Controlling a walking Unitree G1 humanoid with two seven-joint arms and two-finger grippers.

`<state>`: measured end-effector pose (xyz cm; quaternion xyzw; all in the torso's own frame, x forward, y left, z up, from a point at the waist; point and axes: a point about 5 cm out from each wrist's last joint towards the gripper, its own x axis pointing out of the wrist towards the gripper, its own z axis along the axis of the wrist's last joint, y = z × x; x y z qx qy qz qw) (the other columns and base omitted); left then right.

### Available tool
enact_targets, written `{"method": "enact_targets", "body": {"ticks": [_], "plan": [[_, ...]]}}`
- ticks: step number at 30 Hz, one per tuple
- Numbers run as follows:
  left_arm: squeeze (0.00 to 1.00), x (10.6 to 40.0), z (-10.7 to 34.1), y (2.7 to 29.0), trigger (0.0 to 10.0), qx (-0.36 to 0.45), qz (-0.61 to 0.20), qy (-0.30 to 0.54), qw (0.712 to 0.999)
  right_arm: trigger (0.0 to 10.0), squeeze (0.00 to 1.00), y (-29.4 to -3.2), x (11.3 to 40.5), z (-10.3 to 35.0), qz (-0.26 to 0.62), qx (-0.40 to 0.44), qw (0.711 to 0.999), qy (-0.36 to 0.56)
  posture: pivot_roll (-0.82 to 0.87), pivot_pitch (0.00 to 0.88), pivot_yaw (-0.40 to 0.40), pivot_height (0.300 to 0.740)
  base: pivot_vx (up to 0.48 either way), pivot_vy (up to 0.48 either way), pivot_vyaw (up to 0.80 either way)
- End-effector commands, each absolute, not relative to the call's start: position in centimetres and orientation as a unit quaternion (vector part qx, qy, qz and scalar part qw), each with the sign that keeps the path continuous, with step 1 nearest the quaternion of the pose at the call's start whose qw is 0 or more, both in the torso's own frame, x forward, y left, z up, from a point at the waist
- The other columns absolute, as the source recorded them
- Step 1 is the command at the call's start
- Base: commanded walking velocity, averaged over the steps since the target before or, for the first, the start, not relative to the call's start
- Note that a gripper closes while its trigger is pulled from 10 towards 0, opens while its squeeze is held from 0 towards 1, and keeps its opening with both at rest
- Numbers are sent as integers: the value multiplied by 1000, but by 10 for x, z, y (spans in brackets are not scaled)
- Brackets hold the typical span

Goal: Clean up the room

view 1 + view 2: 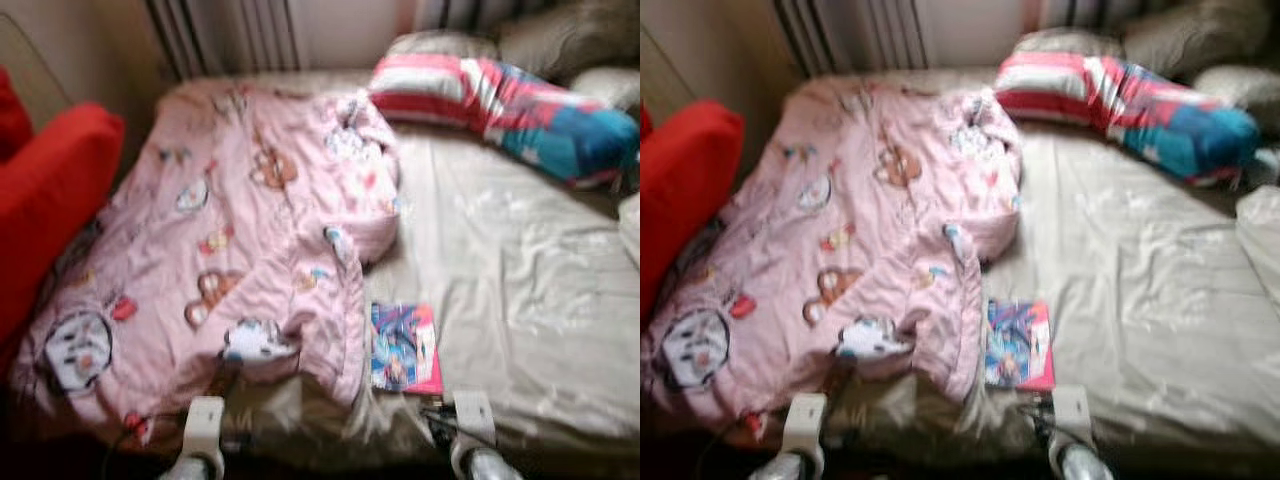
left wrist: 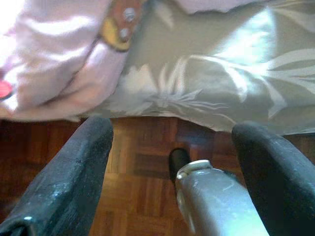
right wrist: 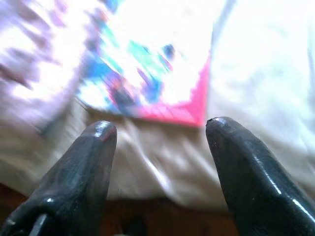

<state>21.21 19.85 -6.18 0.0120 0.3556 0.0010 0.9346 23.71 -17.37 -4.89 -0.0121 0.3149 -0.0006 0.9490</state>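
We stand at the foot of a bed [image 1: 520,300] covered with a creased beige sheet, and the head views are blurred. A pink cartoon-print blanket [image 1: 220,250] lies rumpled over the bed's left half, its lower edge bunched near the foot and drooping toward the wood floor [image 2: 142,172]. A red chair [image 1: 50,200] stands just beside the bed on the left. At the head end lie a striped red, white and blue pillow [image 1: 500,105] and plainer beige pillows [image 1: 560,35] behind it. A small book [image 1: 405,347] with a bright pink and blue cover lies flat on the sheet near the foot, its left edge touching the blanket's hem. Our left gripper [image 2: 172,162] hangs low at the bed's edge below the blanket, its two black fingers spread wide with nothing between them. Our right gripper [image 3: 160,130] points at the book from just short of the foot edge, fingers equally wide apart and empty, not touching the cover. We judge the tidying is at an early stage: the blanket is unmade, the book not yet picked up, and the book looks like the likely next thing to grasp.
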Motion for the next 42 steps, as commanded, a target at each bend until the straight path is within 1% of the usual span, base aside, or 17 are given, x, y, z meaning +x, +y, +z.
{"method": "enact_targets", "body": {"ticks": [1, 2, 5, 6, 7, 10, 12, 18, 21, 25, 28, 32, 34, 37, 38, 39, 42], "plan": [[0, 215, -59, 204, 10000, 8, 9, 345, 939, 10000, 0, -169, 232, -52, 3, -1, 949, 316, -53, 147, 65, 711, 0, 0, 0], [0, 223, -52, 203, 10000, 2, 7, 321, 947, 10000, 0, -169, 237, -48, 4, 1, 954, 299, -55, 151, 64, 711, 0, 0, 0], [0, 236, -41, 201, 10000, -2, 3, 278, 960, 10000, 0, -172, 244, -41, 4, 2, 962, 273, -57, 154, 63, 711, 0, 0, 0], [0, 244, -33, 200, 10000, -4, 1, 248, 969, 10000, 0, -174, 249, -35, 3, 0, 967, 254, -60, 156, 61, 711, 0, 0, 0], [0, 244, -33, 200, 10000, -4, 1, 248, 969, 10000, 0, -174, 249, -35, 3, 0, 967, 254, -60, 156, 61, 711, 0, 0, 0], [0, 255, -19, 199, 10000, -4, -7, 192, 981, 10000, 0, -177, 258, -23, -5, 1, 979, 206, -61, 164, 59, 711, 0, 0, 0], [0, 258, -12, 198, 10000, -3, -11, 163, 987, 10000, 0, -179, 262, -17, -9, 1, 984, 180, -63, 167, 59, 711, 0, 0, 0], [0, 253, -2, 198, 10000, -1, -10, 114, 993, 10000, 0, -185, 267, 3, -19, -4, 995, 93, -57, 174, 78, 711, 0, 0, 0], [0, 253, 4, 196, 10000, 3, -17, 95, 995, 10000, 0, -188, 267, 11, -23, -14, 998, 64, -68, 173, 82, 711, 0, 0, 0], [0, 258, 14, 196, 10000, 6, -21, 73, 997, 10000, 0, -191, 268, 17, -27, -21, 998, 48, -79, 166, 79, 711, 0, 0, 0], [0, 260, 18, 197, 10000, 9, -23, 64, 998, 10000, 0, -187, 274, 22, -25, -21, 999, 38, -95, 153, 68, 711, 0, 0, 0], [0, 262, 19, 196, 10000, 7, -18, 61, 998, 10000, 0, -184, 276, 26, -23, -22, 999, 34, -103, 141, 71, 711, 0, 0, 0], [0, 265, 22, 191, 10000, 3, -21, 59, 998, 10000, 0, -185, 276, 24, -40, -14, 998, 49, -106, 131, 73, 711, 0, 0, 0], [0, 266, 23, 190, 10000, 3, -25, 57, 998, 10000, 0, -182, 275, 23, -40, -14, 998, 51, -110, 134, 78, 701, 0, 0, 0], [0, 267, 25, 191, 10000, 2, -26, 55, 998, 10000, 0, -175, 272, 22, -13, -28, 998, 48, -105, 132, 76, 691, 0, 0, 0], [0, 267, 26, 191, 10000, 2, -26, 54, 998, 10000, 0, -173, 272, 22, -5, -30, 998, 48, -105, 132, 76, 686, 0, 0, 0], [0, 267, 27, 192, 10000, 3, -28, 53, 998, 10000, 0, -174, 273, 24, 0, -30, 999, 44, -114, 128, 80, 676, 0, 0, 0]]}}
